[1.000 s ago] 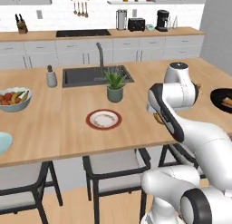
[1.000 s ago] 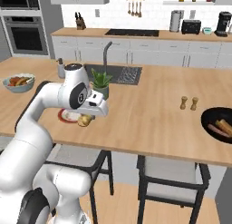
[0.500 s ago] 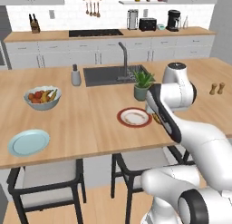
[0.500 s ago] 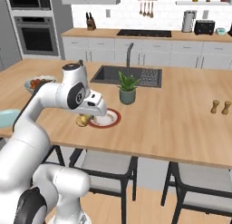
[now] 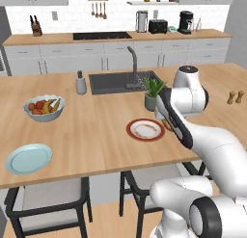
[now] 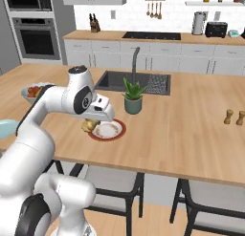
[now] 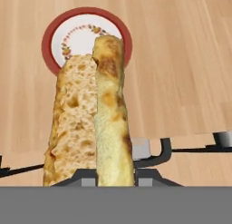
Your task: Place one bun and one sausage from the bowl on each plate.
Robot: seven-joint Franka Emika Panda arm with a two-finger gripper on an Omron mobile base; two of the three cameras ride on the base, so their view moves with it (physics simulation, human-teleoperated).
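Reaching forward over the wooden counter [image 5: 96, 136], the arm bends at the elbow and carries its gripper [image 6: 91, 124] high, still short of the red-rimmed plate [image 5: 144, 130]. In the right base view the gripper hangs at the plate's left side, and a golden-tan bun [image 6: 87, 125] shows beneath the white hand. In the hand view the bun [image 7: 90, 123] fills the middle, split lengthwise, rising from between the dark fingertips, so the jaws are closed on it, holding it by its lower end. The red-rimmed plate [image 7: 86, 37] lies beyond the bun's far tip, with nothing lying on it.

Going from left to right in the left base view: the light blue plate [image 5: 29, 158] sits near the counter's front edge, well apart from the gripper, also bare. Behind it stands a pale fruit bowl [image 5: 44, 108] with bananas and red fruit. Further right a grey soap bottle [image 5: 81, 83] stands beside the dark sink [image 5: 116, 83] and its faucet [image 5: 132, 63]. A potted plant [image 5: 152, 93] stands just behind the red-rimmed plate, close to the arm's upper link. At the far right two small wooden shakers [image 5: 235, 97] stand together on the counter. Dark chairs [image 5: 53, 198] are tucked under the counter's front edge.
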